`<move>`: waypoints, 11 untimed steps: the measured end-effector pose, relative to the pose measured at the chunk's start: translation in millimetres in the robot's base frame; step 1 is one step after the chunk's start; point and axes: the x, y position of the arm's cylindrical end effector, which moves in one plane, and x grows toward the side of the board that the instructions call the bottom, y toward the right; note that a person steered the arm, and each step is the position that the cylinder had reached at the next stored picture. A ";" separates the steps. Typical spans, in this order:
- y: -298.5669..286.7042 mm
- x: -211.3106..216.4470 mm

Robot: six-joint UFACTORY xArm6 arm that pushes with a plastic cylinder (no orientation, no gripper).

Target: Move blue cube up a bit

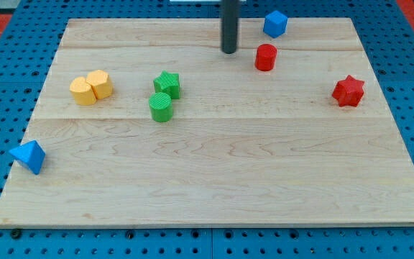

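Blue triangle block (28, 156) nearest at lower left; blue cube (275, 23) at top, right of my tip (229, 51), no gripper on the rod.

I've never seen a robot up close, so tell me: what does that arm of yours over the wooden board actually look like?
Only a little of it shows. What you see is a straight, round rod, dark grey to black, plain and smooth, with no markings, cables or fingers visible. It comes in from the view's top, and its flat lower end is my tip. The rest of the arm is out of the picture, so I cannot describe it.
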 end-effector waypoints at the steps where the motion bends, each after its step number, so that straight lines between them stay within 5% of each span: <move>1: 81.5 35.7; 3: 74.8 75.0; 5: -30.0 34.6; 9: -89.7 28.2; 11: -95.5 86.3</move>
